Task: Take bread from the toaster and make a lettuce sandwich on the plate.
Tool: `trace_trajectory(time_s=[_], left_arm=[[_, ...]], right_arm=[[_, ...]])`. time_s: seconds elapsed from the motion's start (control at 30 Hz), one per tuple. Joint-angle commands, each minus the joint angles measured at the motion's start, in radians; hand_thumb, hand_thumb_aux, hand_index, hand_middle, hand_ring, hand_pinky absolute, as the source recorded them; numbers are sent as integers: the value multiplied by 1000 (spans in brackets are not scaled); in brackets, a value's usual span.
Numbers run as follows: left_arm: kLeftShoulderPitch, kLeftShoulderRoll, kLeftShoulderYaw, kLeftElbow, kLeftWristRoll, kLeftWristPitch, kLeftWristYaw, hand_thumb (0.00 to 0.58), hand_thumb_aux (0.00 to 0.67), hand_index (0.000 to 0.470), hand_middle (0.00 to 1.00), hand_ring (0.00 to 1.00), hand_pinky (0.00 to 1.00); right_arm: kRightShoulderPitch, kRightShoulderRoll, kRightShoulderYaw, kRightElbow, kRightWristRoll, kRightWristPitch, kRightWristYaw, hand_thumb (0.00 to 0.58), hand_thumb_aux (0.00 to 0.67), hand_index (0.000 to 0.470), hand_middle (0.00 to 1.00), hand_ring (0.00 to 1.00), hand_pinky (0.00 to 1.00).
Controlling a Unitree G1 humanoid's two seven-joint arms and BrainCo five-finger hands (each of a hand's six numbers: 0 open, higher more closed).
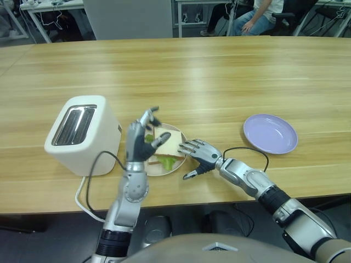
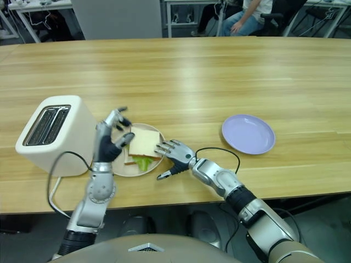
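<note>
On the plate (image 1: 157, 172) beside the toaster (image 1: 82, 137) sits my sandwich (image 1: 169, 141), lettuce (image 1: 169, 162) poking out. Left hand (image 1: 141, 142) hovers over its left edge, right hand (image 1: 202, 155) just beside the rim, both loose and empty. It looks soft, light and squashy, so I'd take it gently by the crust edges.

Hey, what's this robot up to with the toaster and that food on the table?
The robot is making a lettuce sandwich. On the beige plate a bread slice lies on top, with green lettuce peeking out under its near edge. The left hand is raised over the plate's left side, open and holding nothing. The right hand rests open on the table just right of the plate. The white toaster stands at left, a purple plate off to the right.
</note>
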Motion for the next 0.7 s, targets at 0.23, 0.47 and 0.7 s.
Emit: trace_trajectory(time_s=[0.23, 0.47, 0.7], left_arm=[[13, 72, 244, -184, -86, 52, -85, 0, 0, 0, 0, 0, 0], [87, 124, 214, -31, 41, 40, -114, 0, 0, 0, 0, 0, 0], [148, 191, 149, 115, 87, -51, -88, 580, 670, 460, 0, 0, 0]], right_arm=[[37, -51, 119, 180, -51, -2, 99, 0, 0, 0, 0, 0, 0], [43, -81, -56, -57, 125, -64, -62, 0, 0, 0, 0, 0, 0], [181, -126, -322, -246, 560, -220, -35, 0, 0, 0, 0, 0, 0]])
